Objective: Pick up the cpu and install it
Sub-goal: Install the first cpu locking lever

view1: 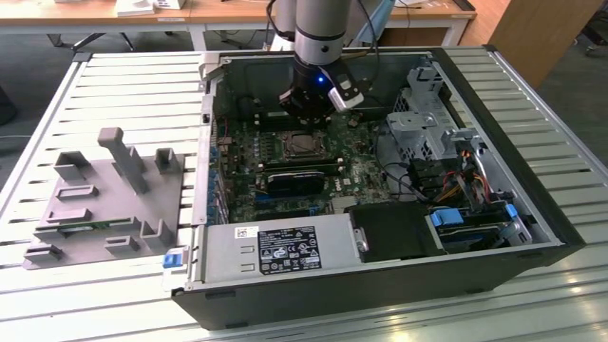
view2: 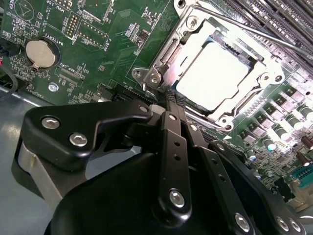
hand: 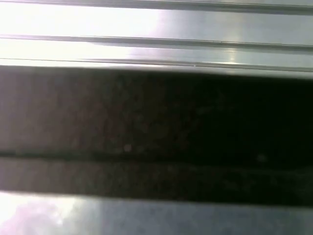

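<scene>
Green motherboard (view2: 98, 44) with a bright silver-white cpu (view2: 212, 73) in a silver metal socket frame (view2: 161, 68), black tool (view1: 309, 107), grey fixture blocks (view1: 105, 196), black computer case (view1: 380, 285), pale ribbed table (view1: 133, 85).

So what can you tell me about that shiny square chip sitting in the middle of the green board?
The flat square cpu with a shiny silver-grey metal top lies level in the metal-framed socket on the green motherboard, inside the open computer case. Glare whitens its lid. The frame borders its edges. The black gripper sits just beside the socket, not touching the chip.
</scene>
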Robot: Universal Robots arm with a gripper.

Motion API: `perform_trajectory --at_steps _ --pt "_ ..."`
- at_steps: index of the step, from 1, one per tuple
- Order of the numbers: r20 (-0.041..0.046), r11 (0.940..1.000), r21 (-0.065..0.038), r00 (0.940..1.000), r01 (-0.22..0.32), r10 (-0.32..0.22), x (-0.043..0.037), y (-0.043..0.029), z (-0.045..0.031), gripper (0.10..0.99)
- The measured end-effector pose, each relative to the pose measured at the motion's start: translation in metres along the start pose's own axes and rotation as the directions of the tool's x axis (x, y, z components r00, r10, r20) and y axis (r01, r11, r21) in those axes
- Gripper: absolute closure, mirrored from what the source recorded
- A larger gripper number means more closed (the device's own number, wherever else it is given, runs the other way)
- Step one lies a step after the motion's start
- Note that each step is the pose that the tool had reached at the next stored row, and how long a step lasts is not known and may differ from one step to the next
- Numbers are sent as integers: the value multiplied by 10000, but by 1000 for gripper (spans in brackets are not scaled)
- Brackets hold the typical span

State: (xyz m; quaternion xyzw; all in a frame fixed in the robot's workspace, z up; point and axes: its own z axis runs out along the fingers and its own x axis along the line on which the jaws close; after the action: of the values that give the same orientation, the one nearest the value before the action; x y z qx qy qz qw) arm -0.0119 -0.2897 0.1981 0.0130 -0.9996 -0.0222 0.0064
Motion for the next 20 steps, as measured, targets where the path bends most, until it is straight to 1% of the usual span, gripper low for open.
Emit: perform_trajectory --at_steps 4,6,9,12,13,15,19,20 --pt "-1 10000 11 10000 0 0 -7 12 10 980" --pt "2 10000 -15 10000 0 0 -7 14 11 980" --pt "6 9999 -131 10000 2 -2 -8 19 12 980" --pt "8 9996 -296 10000 4 -4 -9 22 14 980" --pt "8 9995 -314 10000 4 -4 -8 22 12 980" --pt "8 9995 -321 10000 3 -3 -7 23 -21 980" --pt "6 9995 -315 10000 4 -4 -6 28 -153 980" --pt "5 9995 -314 10000 4 -4 -6 29 -174 980"
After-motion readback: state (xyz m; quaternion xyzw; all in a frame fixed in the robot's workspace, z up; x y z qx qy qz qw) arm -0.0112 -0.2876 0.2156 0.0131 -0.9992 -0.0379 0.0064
